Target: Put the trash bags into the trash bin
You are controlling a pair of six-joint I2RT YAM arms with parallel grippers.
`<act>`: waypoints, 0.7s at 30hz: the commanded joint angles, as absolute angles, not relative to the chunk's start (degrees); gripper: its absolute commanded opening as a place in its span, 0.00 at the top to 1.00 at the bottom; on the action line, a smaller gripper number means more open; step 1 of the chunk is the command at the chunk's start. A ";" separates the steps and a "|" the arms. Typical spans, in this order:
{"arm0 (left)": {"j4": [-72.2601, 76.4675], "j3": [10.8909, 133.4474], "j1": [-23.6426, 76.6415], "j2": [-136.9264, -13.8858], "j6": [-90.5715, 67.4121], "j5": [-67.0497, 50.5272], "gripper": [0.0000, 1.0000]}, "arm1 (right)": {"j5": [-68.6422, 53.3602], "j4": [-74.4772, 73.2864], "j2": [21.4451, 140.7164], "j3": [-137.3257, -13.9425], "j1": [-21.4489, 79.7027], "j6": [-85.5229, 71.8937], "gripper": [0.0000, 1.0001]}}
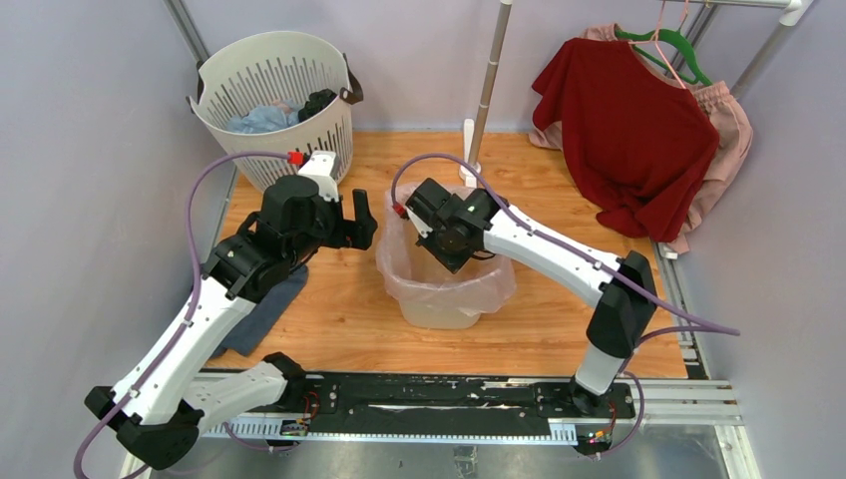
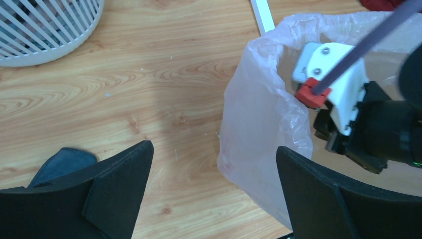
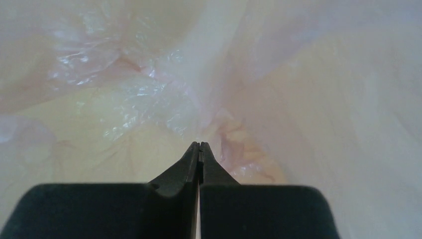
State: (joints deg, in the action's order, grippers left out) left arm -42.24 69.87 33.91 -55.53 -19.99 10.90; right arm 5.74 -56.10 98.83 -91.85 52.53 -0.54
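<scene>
Two grippers at table [image 1: 339, 319] centre. Jaws: right gripper [image 3: 199, 145] closed inside trash bags [image 2: 259, 109] lining trash bin [image 1: 444, 314]; left gripper [image 2: 213, 148] wide open alongside.

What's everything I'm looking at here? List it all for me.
trash bag: one, pale pink, lining the bin
trash bin: one, cream, middle of the table
basket: one, white, slotted, far left corner, clothes inside
cloth: one, blue-grey, on the table left of the bin
shirt: one, red, on a green hanger, far right
garment: one, pink, behind the shirt
pole: one, white, behind the bin
table: one, wood
left gripper: one, black, open, beside the bin
right gripper: one, black, shut, inside the bag
</scene>
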 commanded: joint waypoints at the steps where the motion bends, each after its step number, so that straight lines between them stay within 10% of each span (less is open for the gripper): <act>1: -41.87 71.13 33.53 -55.33 -20.12 10.25 0.00 | 7.60 -56.86 93.04 -93.14 54.26 -0.90 1.00; 10: -41.61 71.97 33.52 -55.78 -20.20 9.77 0.00 | 4.72 -42.82 84.73 -91.37 54.40 -2.41 0.88; 17: -42.20 73.42 33.50 -57.57 -18.99 7.04 0.00 | 13.88 -48.11 79.31 -95.49 54.40 -7.20 0.50; 21: -43.12 74.50 33.56 -59.24 -18.24 4.35 0.00 | 19.39 -53.00 75.05 -96.46 54.40 -9.42 0.49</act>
State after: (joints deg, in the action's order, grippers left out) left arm -42.15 72.38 33.87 -57.56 -19.70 7.92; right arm 11.35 -47.16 80.73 -93.47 53.56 -5.54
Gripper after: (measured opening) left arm 0.997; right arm 0.508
